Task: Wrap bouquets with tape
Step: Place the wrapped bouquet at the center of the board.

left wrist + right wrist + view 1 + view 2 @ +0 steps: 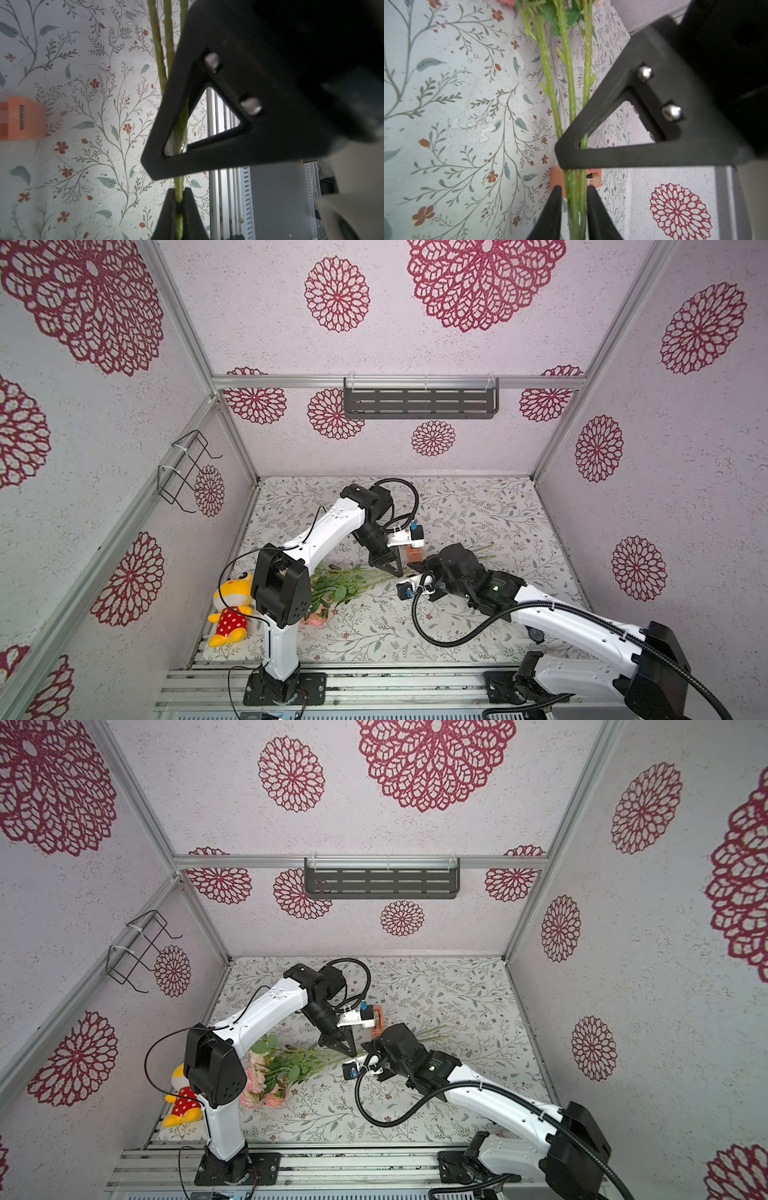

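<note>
Pale walls (257, 323) stamped with crimson rosettes box in a white tabletop printed with grey-green sprigs (478, 510); held up above it is the bouquet (299, 1065), a bunch of artificial flowers with pink and peach ruffled blooms, green leaves and long thin green stems; its long axis runs across the robot's front, blooms toward the robot's left, bare stem ends toward its right and slightly toward the back.

Both claws meet it mid-stem; the black left gripper (179, 194) sits on the bloom side, jaws together and pinched tight on a stem; the black right gripper (574, 191) sits just beside it on the stem-end side, jaws drawn in against either flank of the stem bundle and still closing on it.

The small orange block-shaped tape dispenser (377, 1020) stands just behind the stems, on their far side from the robot, directly beyond the right jaws and off to one side of the left ones; so the right arm looks the nearer, and the tape would have to come forward across the stems, square to their length, while the left claw holds the bunch against turning; a glint like clear film shows on the stems in the left wrist view, though whether it is tape I cannot tell.
</note>
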{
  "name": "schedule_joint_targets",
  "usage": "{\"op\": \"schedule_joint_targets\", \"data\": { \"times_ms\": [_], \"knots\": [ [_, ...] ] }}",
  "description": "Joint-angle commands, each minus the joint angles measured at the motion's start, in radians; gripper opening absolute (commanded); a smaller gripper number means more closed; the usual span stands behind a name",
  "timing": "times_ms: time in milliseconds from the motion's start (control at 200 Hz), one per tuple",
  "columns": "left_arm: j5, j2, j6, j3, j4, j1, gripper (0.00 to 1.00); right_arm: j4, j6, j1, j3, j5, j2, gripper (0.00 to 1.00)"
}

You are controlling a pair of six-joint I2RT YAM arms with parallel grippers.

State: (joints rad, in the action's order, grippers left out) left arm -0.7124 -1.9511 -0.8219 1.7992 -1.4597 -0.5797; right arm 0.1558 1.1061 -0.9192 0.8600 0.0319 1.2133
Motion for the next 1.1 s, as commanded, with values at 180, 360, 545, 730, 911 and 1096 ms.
{"op": "schedule_joint_targets", "data": {
  "times_ms": [180,360,545,730,911,1096],
  "knots": [
    [-0.021,-0.085,-0.007,0.069,-0.015,0.021,0.17,-0.074,-0.092,0.001,-0.061,0.029,-0.012,0.00],
    [-0.033,-0.023,0.052,0.024,0.104,0.045,0.69,-0.093,-0.205,0.014,-0.091,-0.005,0.026,0.00],
    [-0.011,0.146,0.243,-0.112,0.378,0.139,0.98,-0.066,-0.286,0.071,-0.100,-0.151,0.093,0.00],
    [0.041,0.374,0.609,-0.374,0.879,0.313,0.98,0.049,-0.216,0.119,-0.038,-0.327,0.250,0.00],
    [0.354,0.697,0.772,-0.792,1.446,0.385,0.98,0.101,-0.201,0.129,0.044,-0.269,0.413,0.30],
    [0.675,0.806,0.770,-0.935,1.511,0.391,0.98,0.006,-0.235,0.149,0.047,-0.211,0.351,0.99]
  ]
}}
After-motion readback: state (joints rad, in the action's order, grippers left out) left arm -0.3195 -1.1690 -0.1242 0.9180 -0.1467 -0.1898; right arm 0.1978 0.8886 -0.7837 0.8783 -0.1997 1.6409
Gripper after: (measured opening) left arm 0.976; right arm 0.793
